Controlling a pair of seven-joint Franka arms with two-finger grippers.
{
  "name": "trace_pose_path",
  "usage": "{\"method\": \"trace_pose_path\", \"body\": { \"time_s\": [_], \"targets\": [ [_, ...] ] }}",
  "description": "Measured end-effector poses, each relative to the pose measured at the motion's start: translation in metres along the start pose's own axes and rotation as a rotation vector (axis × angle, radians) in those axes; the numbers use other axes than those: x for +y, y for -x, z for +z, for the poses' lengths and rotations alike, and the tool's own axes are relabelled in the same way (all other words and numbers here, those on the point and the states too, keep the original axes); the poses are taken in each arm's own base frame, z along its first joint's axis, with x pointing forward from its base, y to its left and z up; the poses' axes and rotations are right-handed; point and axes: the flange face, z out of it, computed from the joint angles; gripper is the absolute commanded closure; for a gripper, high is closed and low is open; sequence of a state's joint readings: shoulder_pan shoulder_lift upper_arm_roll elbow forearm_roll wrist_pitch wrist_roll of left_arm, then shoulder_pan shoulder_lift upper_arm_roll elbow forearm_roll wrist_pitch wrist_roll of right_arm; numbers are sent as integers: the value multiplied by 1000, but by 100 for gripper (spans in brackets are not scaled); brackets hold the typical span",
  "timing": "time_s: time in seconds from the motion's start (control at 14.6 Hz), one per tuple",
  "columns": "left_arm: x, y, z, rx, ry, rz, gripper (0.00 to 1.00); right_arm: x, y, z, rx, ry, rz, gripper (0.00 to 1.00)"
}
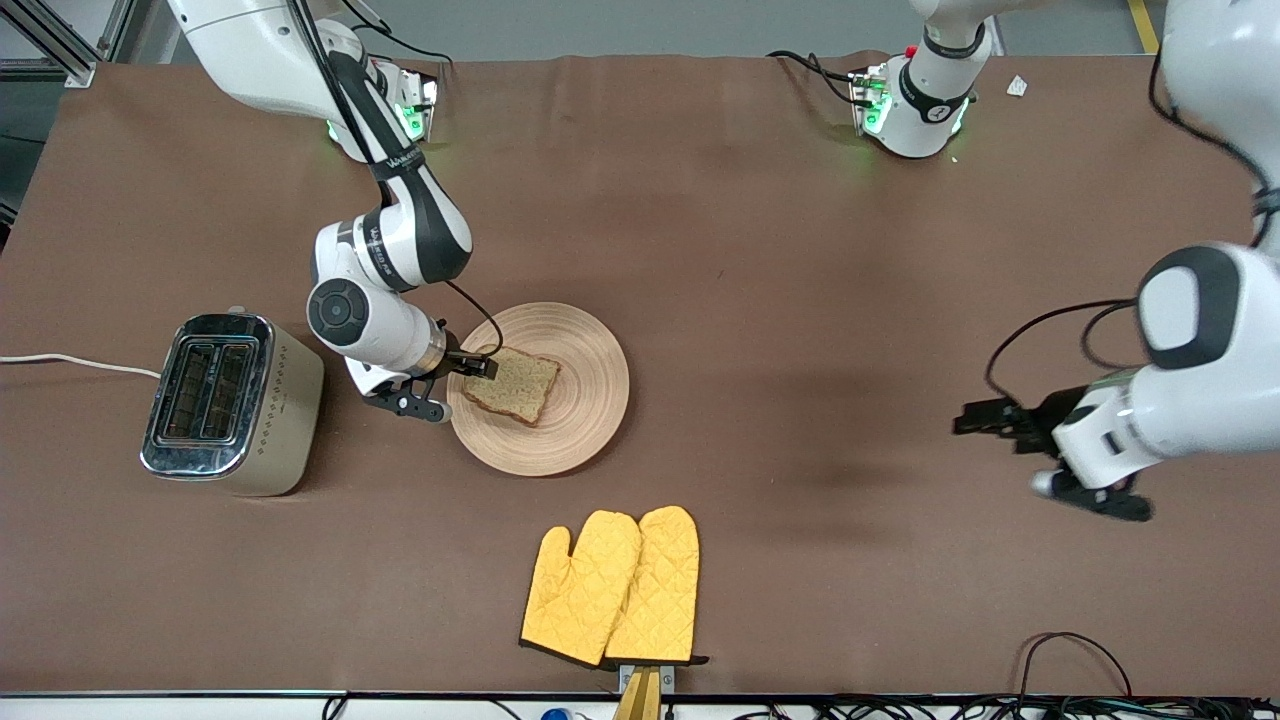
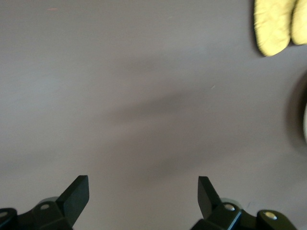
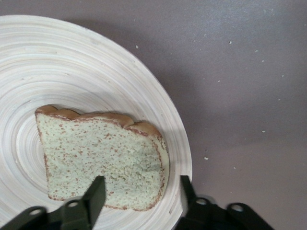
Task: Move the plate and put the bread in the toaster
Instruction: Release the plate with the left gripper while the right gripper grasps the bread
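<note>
The tan wooden plate (image 1: 590, 370) lies mid-table with the brown speckled bread (image 1: 512, 384) flat on it. The cream toaster (image 1: 232, 402) stands beside the plate, toward the right arm's end of the table, its two slots empty. My right gripper (image 1: 480, 366) is low over the plate's edge on the toaster's side and is open. In the right wrist view (image 3: 142, 191) one finger is over the bread (image 3: 96, 153) and the other over the plate's rim (image 3: 184, 158), either side of a bread corner. My left gripper (image 1: 965, 420) is moving, open and empty over bare table (image 2: 144, 191).
A pair of yellow oven mitts (image 1: 612, 585) lies nearer the front camera than the plate; they also show in the left wrist view (image 2: 273, 26). The toaster's white cord (image 1: 70, 362) runs off the table's edge at the right arm's end. A brown cloth covers the table.
</note>
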State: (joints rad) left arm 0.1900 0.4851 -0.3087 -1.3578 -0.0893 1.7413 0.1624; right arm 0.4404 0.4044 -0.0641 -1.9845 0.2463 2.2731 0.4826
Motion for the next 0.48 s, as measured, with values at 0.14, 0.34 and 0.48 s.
{"method": "trace_pose_path", "body": {
  "time_s": [0.14,0.34,0.48],
  "targets": [
    [1,25,-53,10,-49,-24,0,2,-1,1,1,2,3,43],
    [24,60,-124,78,-140,-83,0,3,-4,8,12,2,5,43],
    [41,79,-147,101,-191,-104,0,4,-5,16,13,6,6,43]
  ]
}}
